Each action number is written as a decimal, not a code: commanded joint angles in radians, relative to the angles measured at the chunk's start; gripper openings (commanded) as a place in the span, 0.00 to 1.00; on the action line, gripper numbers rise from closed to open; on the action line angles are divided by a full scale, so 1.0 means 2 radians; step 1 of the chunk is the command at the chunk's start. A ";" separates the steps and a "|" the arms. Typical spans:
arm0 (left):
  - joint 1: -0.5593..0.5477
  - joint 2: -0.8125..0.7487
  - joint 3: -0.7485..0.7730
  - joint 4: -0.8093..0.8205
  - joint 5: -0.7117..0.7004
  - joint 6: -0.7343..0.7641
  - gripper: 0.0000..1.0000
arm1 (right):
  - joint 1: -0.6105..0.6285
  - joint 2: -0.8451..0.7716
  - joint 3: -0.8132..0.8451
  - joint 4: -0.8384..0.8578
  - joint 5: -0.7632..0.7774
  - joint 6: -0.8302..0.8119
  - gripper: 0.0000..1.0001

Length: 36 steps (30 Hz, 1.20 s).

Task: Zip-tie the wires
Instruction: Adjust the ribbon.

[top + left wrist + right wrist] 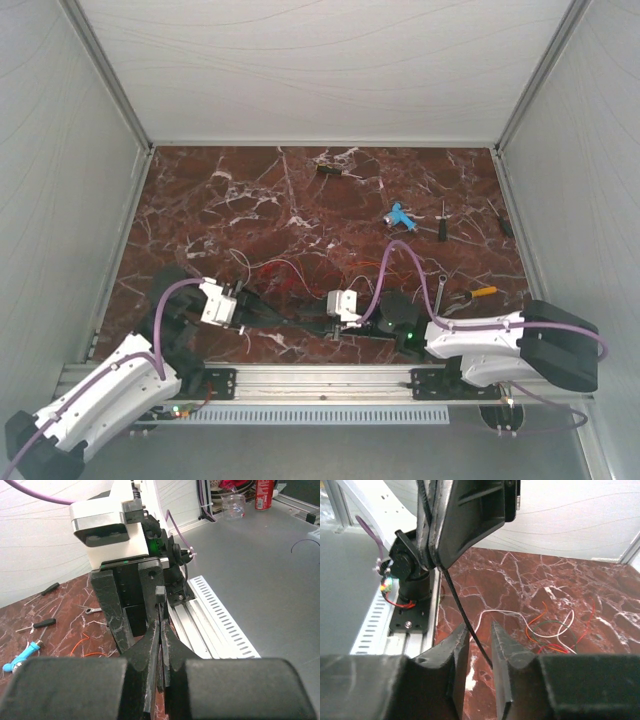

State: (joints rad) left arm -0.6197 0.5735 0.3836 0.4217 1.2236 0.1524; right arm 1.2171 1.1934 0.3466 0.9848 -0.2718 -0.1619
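The zip tie [465,612] is a thin black strip. My left gripper [162,630] is shut on it near the table's front edge, and its small square head [160,591] sticks up beyond the fingertips. My right gripper [479,635] faces the left one [262,308] and is open. The tie's free tail runs slanting down between the right jaws, its end close to the right finger. In the top view the right gripper [318,322] sits tip to tip with the left. The wires [550,625] [290,270], thin red, white, orange and green strands, lie loose on the marble beyond the grippers.
A blue tool [400,218], black-handled screwdrivers [441,225] [330,170], a wrench [441,290] and a yellow-handled tool [482,293] lie on the marble top. An aluminium rail [320,380] runs along the near edge. White walls close in three sides.
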 commanded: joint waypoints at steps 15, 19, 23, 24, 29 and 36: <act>0.002 -0.116 0.004 -0.056 -0.301 -0.108 1.00 | 0.012 -0.026 0.066 -0.067 0.181 0.012 0.00; 0.002 -0.133 0.007 -0.086 -0.479 -0.264 1.00 | 0.013 -0.021 0.080 -0.075 0.263 0.047 0.00; 0.002 -0.119 0.020 -0.122 -0.512 -0.316 1.00 | 0.014 -0.003 0.107 -0.107 0.304 0.050 0.00; 0.002 -0.111 0.021 -0.123 -0.517 -0.317 1.00 | 0.014 0.005 0.114 -0.116 0.311 0.051 0.00; 0.001 -0.105 -0.009 -0.061 -0.504 -0.318 0.83 | 0.019 0.025 0.133 -0.127 0.307 0.052 0.00; 0.002 -0.113 -0.043 0.017 -0.487 -0.281 0.56 | 0.021 0.041 0.154 -0.161 0.274 0.063 0.00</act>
State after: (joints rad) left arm -0.6193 0.3603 0.3073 0.3119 0.2440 -0.4404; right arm 1.2476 1.2564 0.5991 0.6891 0.2909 -0.0639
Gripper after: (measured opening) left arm 0.606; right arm 0.005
